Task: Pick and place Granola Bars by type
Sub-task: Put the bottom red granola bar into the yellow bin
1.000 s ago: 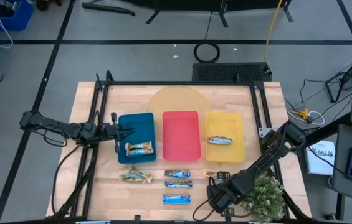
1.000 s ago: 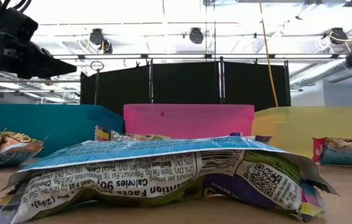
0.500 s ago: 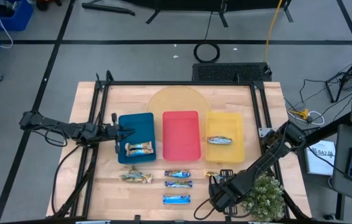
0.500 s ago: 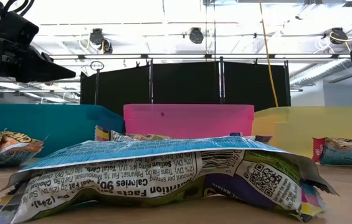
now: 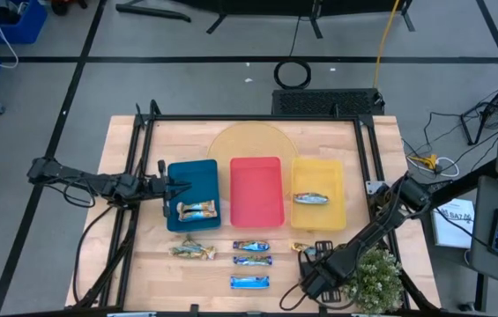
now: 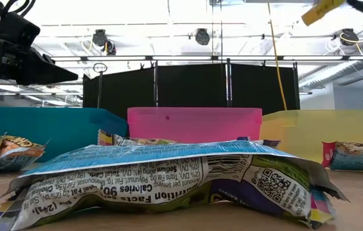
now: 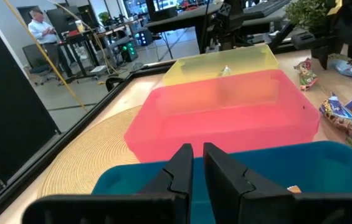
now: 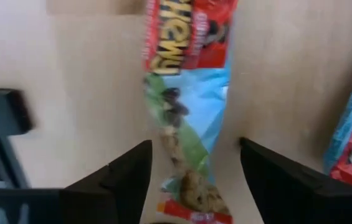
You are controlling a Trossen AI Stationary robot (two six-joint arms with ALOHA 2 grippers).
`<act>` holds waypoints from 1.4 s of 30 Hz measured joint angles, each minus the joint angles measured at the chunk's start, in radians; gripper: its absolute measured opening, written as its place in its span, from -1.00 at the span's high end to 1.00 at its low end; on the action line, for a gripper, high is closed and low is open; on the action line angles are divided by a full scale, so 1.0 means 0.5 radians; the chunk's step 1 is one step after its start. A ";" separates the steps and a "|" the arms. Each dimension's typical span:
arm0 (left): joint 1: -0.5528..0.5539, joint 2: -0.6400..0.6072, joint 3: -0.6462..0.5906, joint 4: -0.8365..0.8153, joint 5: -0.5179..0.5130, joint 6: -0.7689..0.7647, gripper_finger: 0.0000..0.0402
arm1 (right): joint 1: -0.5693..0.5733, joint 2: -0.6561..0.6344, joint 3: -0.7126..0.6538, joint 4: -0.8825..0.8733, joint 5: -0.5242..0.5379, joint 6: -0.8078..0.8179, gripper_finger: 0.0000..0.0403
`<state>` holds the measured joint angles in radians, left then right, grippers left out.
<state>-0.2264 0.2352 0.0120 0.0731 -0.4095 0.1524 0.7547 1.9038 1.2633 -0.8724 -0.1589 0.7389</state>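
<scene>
- The left arm [image 5: 81, 183] is matt black, slim, built of jointed tube-like segments, with thin dark cables looping beside it.
- Its left pincer [image 7: 198, 163] has two black, flat-sided, wedge-shaped fingers with smooth faces, set on a broad dark bar.
- The right arm [image 5: 381, 220] is equally black and slender, with a bulkier block at the wrist.
- The right pincer [image 8: 194, 168] has two dark, tapering fingers [image 8: 123, 177].
</scene>
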 joint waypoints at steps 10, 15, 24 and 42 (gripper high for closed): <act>0.000 0.000 0.000 -0.002 -0.001 0.000 0.77 | -0.002 -0.030 -0.058 0.063 0.005 0.012 0.46; 0.000 0.000 0.000 -0.002 -0.001 0.000 0.77 | -0.004 -0.116 0.026 0.088 0.052 -0.081 0.77; 0.000 0.000 0.000 -0.002 -0.002 -0.001 0.77 | -0.069 -0.441 0.178 -0.022 0.363 -0.314 0.77; 0.000 0.000 -0.001 0.007 -0.005 0.043 0.77 | -1.076 -1.135 -0.305 -0.637 0.740 -0.841 0.77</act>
<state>-0.2264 0.2352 0.0116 0.0765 -0.4118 0.1741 0.2169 1.3360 1.1105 -1.1910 0.2112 0.3187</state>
